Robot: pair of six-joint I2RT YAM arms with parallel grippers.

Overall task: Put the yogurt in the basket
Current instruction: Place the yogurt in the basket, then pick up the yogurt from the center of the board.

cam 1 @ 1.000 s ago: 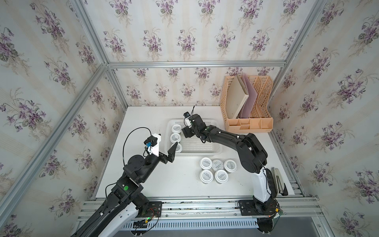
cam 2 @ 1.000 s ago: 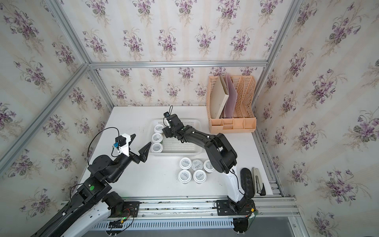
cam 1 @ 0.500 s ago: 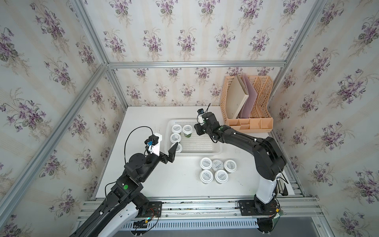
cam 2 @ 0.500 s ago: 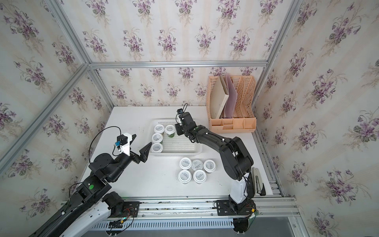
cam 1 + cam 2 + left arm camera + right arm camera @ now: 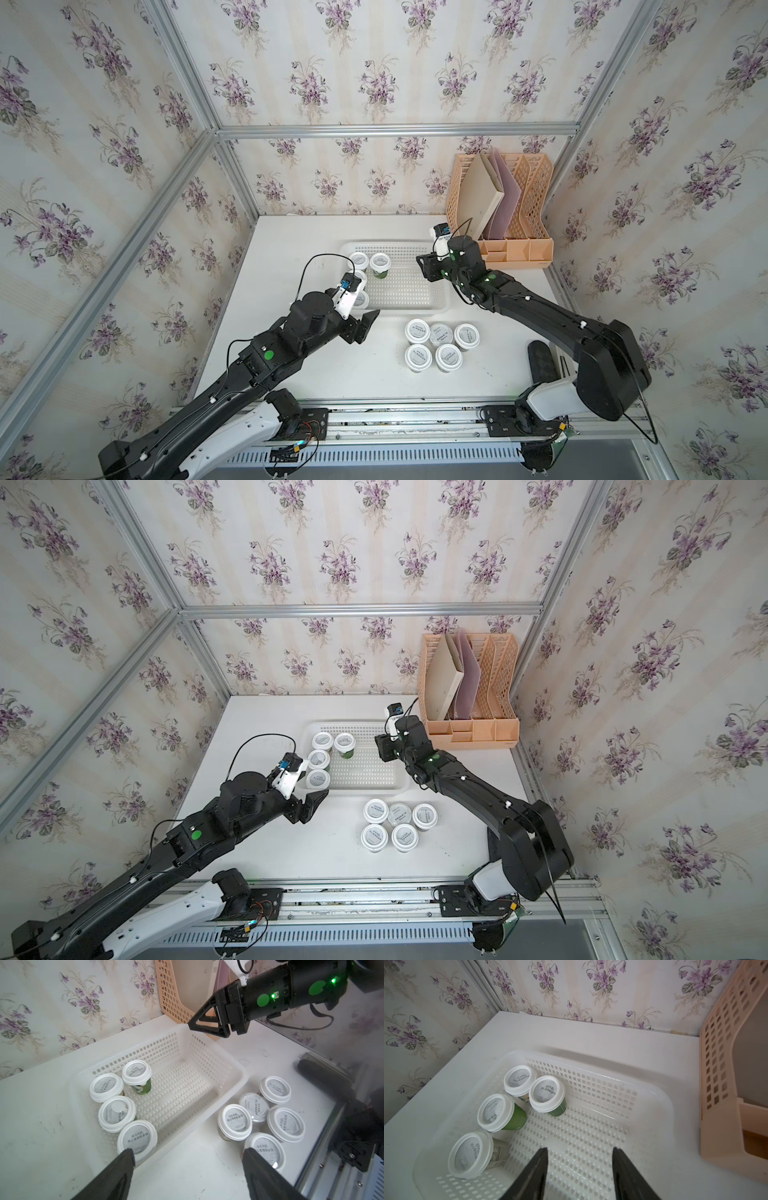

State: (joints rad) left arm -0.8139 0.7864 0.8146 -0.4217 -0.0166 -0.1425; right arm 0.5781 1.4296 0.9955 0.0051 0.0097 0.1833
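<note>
Yogurt stands in two lots: four cups (image 5: 117, 1113) upright inside the white basket (image 5: 239, 1068), crowded at the end towards the left arm, and five cups (image 5: 234, 1122) bunched on the table (image 5: 291, 249) just beside the basket's near long side. The left gripper (image 5: 188, 1152) hovers over the table by the basket's near corner, its fingers spread wide and grasping nothing. The right gripper (image 5: 579, 1149) hangs above the bare end of the basket, near the orange file rack (image 5: 498, 245), its fingers also parted and empty.
</note>
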